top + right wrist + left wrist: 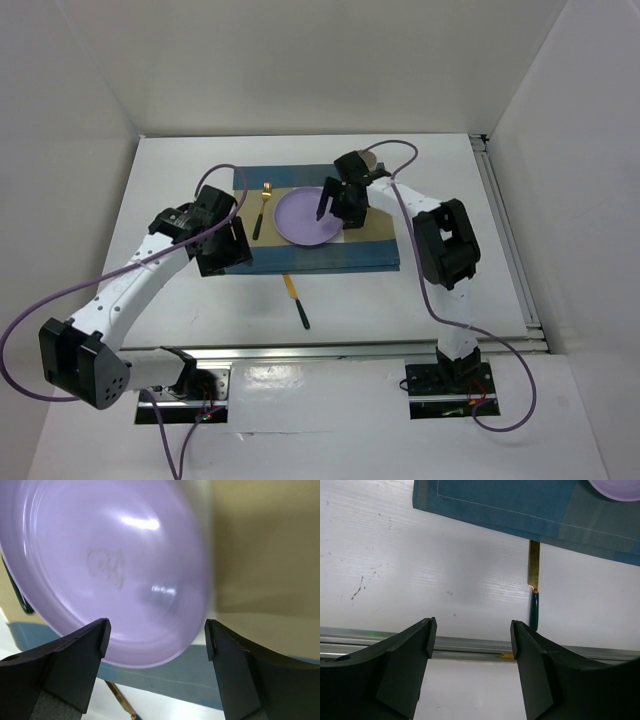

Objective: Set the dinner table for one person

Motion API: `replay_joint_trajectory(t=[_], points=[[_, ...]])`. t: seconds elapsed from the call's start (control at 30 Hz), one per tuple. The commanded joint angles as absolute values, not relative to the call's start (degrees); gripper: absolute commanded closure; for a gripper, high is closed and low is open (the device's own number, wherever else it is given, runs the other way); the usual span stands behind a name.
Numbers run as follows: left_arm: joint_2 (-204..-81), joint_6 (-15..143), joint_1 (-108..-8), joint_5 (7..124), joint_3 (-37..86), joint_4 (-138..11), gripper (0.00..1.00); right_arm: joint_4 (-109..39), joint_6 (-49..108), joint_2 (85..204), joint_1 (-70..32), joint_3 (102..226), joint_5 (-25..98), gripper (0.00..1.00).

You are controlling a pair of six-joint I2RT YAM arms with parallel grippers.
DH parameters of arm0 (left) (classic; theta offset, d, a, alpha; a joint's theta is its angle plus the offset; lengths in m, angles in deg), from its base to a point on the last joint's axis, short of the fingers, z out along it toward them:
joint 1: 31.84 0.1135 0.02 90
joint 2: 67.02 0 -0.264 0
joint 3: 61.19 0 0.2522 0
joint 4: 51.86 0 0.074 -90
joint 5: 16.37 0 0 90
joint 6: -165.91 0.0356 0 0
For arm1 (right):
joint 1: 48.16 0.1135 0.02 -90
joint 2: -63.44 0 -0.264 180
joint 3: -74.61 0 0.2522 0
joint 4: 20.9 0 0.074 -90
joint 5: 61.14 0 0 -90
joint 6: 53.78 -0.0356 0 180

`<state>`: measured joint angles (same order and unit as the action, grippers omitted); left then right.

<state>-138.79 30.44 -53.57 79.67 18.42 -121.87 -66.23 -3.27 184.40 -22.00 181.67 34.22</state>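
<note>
The white dinner table [180, 170] carries a blue-and-tan placemat [300, 255]. A purple plate [300, 218] lies on the placemat, with a gold fork [263, 208] with a dark handle to its left. A gold knife [297, 301] with a dark handle lies on the bare table just in front of the placemat. My right gripper [335, 212] hovers open and empty over the plate's right edge [115, 565]. My left gripper [232, 252] is open and empty over the placemat's front left corner [470, 500]. The knife [534, 590] shows ahead of its right finger.
Metal rails run along the near edge [470, 645] and the right edge [510, 250] of the table. A small brown object [368, 158] is partly hidden behind my right wrist at the placemat's far edge. White walls enclose the table.
</note>
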Motion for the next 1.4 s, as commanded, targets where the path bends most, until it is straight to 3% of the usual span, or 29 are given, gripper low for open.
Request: replay_joint_trajectory(t=[0.0,0.37,0.5,0.63,0.8,1.0,1.23,1.37], points=[[-136.81,29.15,-53.72,81.72,21.04,-124.32,0.22,-67.35,1.40,176.66,-15.65,180.58,28.69,0.12],[-136.81,30.20,-53.72,86.90,28.07,-128.01,0.22,-69.81,8.18,168.64,5.53,165.02,26.48,0.12],[-136.81,30.21,-53.20,87.52,28.07,-128.54,0.22,-72.18,8.18,171.19,11.60,164.39,24.12,0.19],[-135.49,30.21,-53.20,88.13,28.60,-129.16,0.22,-73.50,7.13,171.98,13.72,162.55,22.53,0.33],[-134.87,30.21,-53.20,88.66,28.60,-128.63,0.22,-71.31,6.60,171.45,15.47,158.95,25.25,0.71],[-135.40,30.21,-53.20,89.19,29.74,-128.63,0.22,-75.08,5.37,168.12,15.48,157.72,22.36,0.99],[-137.33,31.35,-52.67,89.19,31.50,-127.58,0.22,-86.14,5.37,155.83,15.48,156.31,15.77,1.00],[-137.33,31.35,-52.67,88.66,30.98,-125.21,0.21,-92.75,5.45,150.73,8.55,156.84,12.61,1.00]])
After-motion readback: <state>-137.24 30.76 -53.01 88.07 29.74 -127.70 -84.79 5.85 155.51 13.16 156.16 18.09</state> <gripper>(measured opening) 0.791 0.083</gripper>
